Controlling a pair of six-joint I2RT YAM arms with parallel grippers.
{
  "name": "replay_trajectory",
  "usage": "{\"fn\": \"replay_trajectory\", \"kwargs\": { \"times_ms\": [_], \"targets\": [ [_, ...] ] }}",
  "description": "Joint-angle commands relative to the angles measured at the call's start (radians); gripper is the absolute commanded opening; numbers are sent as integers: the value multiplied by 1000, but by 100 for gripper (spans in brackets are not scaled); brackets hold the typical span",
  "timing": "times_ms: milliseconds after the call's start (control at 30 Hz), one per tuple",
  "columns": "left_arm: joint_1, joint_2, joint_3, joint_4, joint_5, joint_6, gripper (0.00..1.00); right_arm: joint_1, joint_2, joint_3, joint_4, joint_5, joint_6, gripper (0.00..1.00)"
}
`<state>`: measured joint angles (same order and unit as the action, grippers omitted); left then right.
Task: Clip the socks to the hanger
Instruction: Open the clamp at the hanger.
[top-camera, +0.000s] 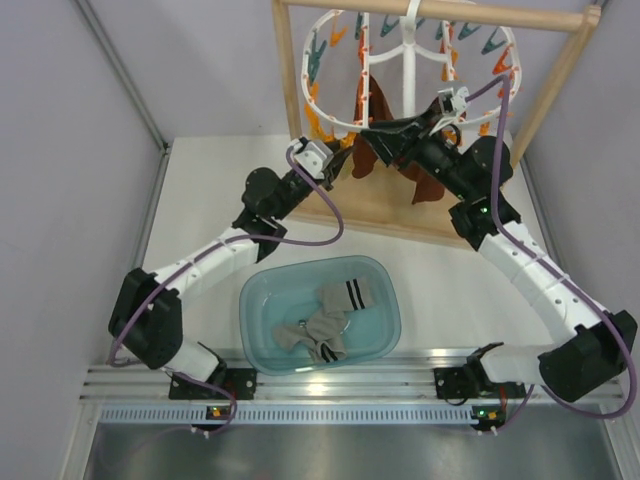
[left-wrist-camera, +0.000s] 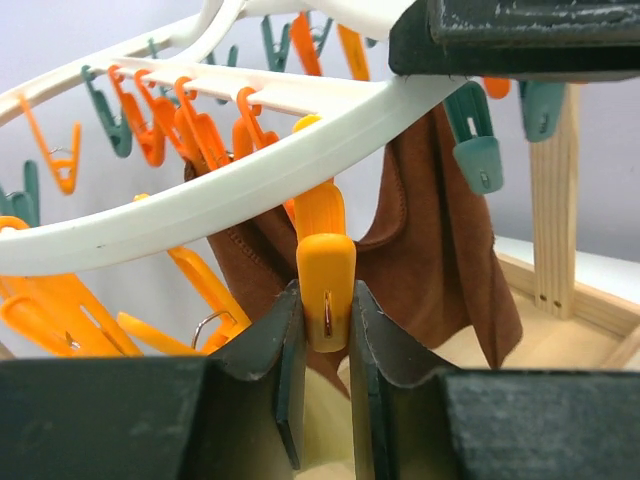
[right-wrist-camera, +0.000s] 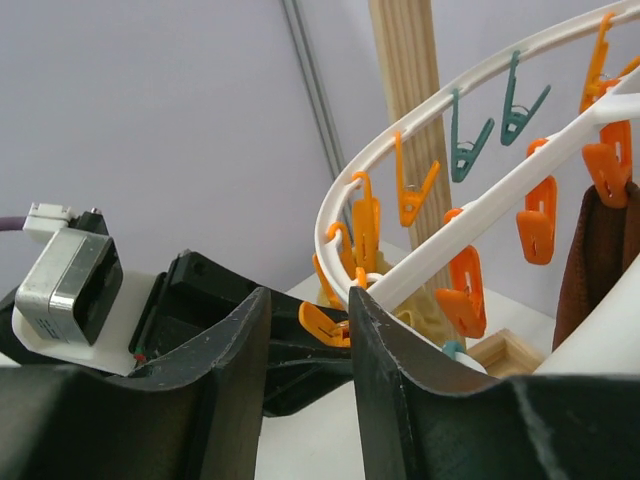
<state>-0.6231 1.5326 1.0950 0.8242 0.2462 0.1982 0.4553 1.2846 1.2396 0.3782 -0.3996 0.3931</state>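
top external view: the hanger (top-camera: 306, 80) is seen at 12 o'clock, hung from the wooden rack (top-camera: 290, 70), with dark brown socks (top-camera: 428, 185) clipped on it. the grey socks (top-camera: 330, 322) with striped cuffs are found heaped in the clear blue basin (top-camera: 258, 292) at 6 o'clock, between the two arm bases and well apart from the hanger. the left gripper (top-camera: 340, 155) is raised to the ring's 7 o'clock edge, and the right gripper (top-camera: 390, 135) to its 6 o'clock edge.

in the left wrist view, the lower end of an orange clip (left-wrist-camera: 325, 255) dangling from the white rim is pinched between the closed-in fingers, both pads being pressed against it.

in the right wrist view, the fingers are held part way apart and the hanger's rim is seen running down into the gap. whether it is clamped cannot be told.
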Motion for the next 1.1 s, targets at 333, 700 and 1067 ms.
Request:
{"fn": "replay_trajectory", "kwargs": {
  "times_ms": [333,700,1067],
  "targets": [
    [-4,-166,111,-384,176,92,0,14,-110,-43,22,-140,84,49],
    [-6,-187,171,-545,232,69,0,54,-44,-72,43,-35,109,66],
    [-4,-195,177,-574,255,66,0,103,31,-63,120,65,96,70]
  ]
}}
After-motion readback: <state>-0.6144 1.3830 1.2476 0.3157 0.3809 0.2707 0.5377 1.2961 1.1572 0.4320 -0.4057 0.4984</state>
